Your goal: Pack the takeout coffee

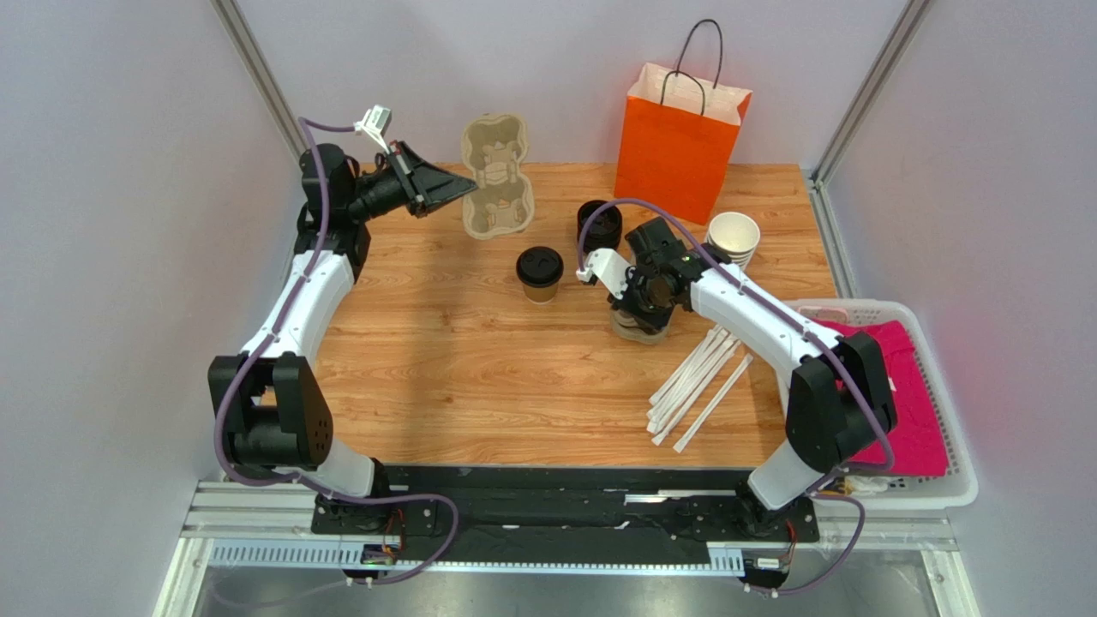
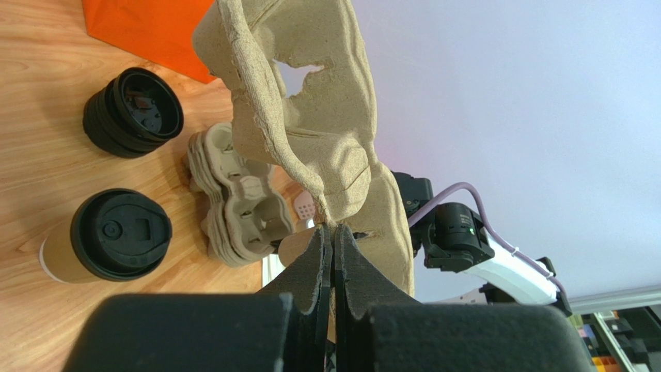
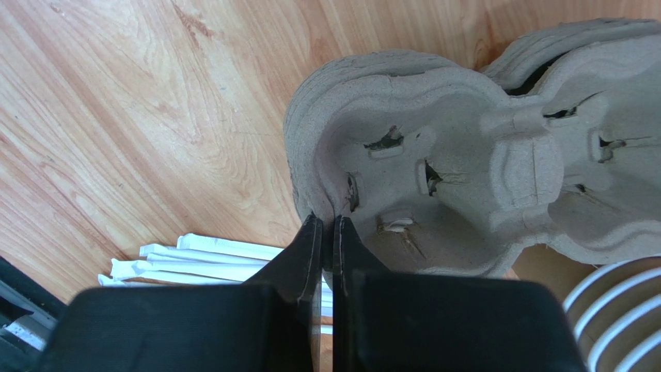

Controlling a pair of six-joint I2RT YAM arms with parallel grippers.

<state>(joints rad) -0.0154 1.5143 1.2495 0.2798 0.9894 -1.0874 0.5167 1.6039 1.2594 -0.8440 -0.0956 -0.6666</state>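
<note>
Here I see a wooden table [image 1: 438, 373] from above, with my two arms reaching in from its near edge. The takeout coffee [image 1: 540, 273], a tan paper cup under a black lid, stands upright near the middle of the table, between the two arms and touched by neither. My left pincer [image 2: 332, 232] is raised at the far left and closed on the edge of a moulded cardboard cup carrier [image 2: 333, 116], which it holds on edge in the air. My right pincer [image 3: 326, 223] points down just right of the coffee, its fingers pressed together on the rim of a second carrier [image 3: 458, 155] that lies on the table. Its layered edge suggests several nested together, though I cannot tell how many. A stack of black lids [image 1: 599, 225] sits behind the coffee, beside the right arm. An orange paper bag [image 1: 670, 148] with black handles stands upright at the far edge. A stack of lidless cups [image 1: 733, 238] stands just in front of the bag's right corner. White wrapped straws [image 1: 702, 379] lie loosely fanned on the right half of the table. A white basket [image 1: 901, 310] with something pink [image 1: 908, 399] inside sits at the right edge.
</note>
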